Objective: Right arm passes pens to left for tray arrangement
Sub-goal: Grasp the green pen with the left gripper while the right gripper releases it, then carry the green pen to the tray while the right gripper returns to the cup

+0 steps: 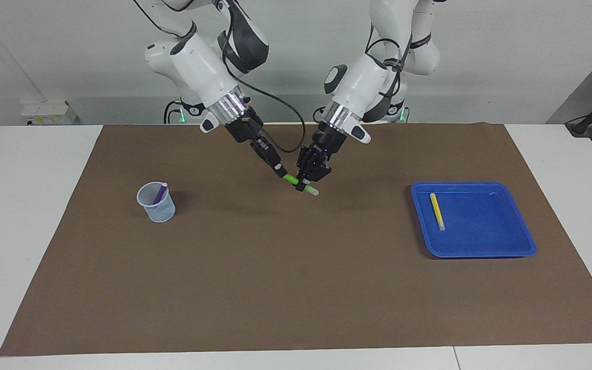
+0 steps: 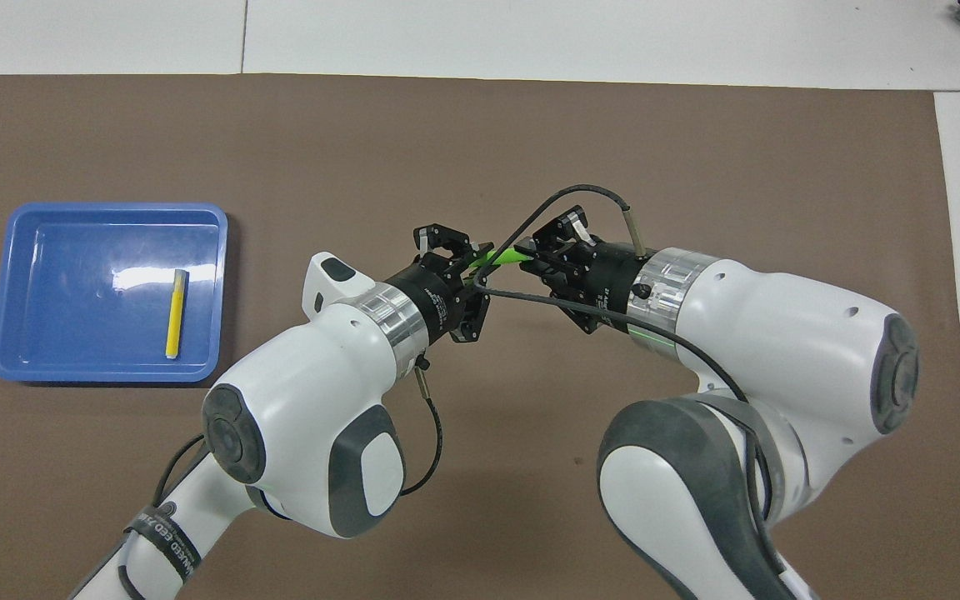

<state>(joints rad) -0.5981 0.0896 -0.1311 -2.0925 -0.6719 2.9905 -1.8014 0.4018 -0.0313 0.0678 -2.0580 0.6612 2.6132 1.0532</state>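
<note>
Midway over the mat (image 1: 296, 288), both grippers meet on the green pen (image 1: 301, 184), which hangs in the air well clear of the tray (image 1: 512, 246). The left gripper (image 1: 306, 181) is clamped on the pen toward its pale end; the right gripper (image 1: 281, 173) pinches the green end, and by the look of it has not let go. The pen's long axis runs roughly along the line between the two grippers, slanting down toward the left arm's end of the table, so it should leave that way once the right fingers part. The tray, with the yellow pen (image 1: 437, 211) lying in it, sits at that end. The purple pen (image 1: 160, 193) stands in the cup (image 1: 156, 203) at the right arm's end.
</note>
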